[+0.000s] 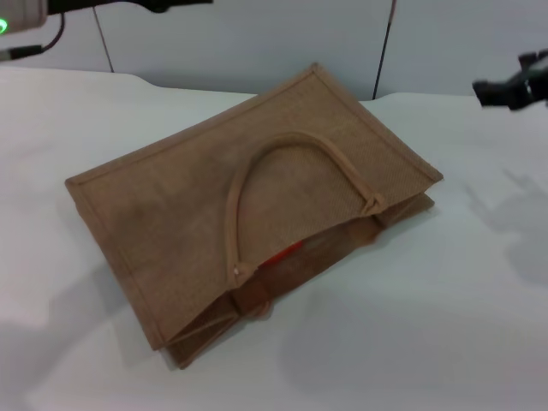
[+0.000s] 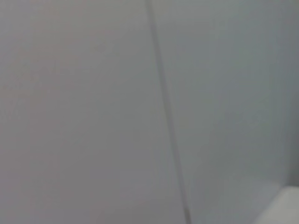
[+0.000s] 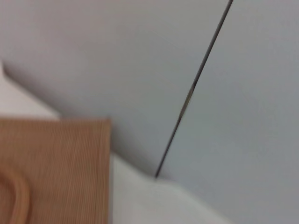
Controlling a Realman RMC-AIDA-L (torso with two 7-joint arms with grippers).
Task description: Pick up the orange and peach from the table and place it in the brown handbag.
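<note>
The brown handbag (image 1: 248, 205) lies flat on the white table, its arched handle (image 1: 282, 150) on top and its open mouth facing the near edge. A sliver of the orange (image 1: 282, 253) shows inside the mouth. The peach is hidden. A corner of the handbag also shows in the right wrist view (image 3: 56, 168). My right gripper (image 1: 497, 88) hangs raised at the far right, well clear of the bag. My left gripper (image 1: 137, 4) is up at the top left edge, barely showing.
The white table (image 1: 445, 325) spreads around the bag. A grey wall with dark vertical seams (image 1: 384, 51) stands behind it. The left wrist view shows wall and a corner of the table.
</note>
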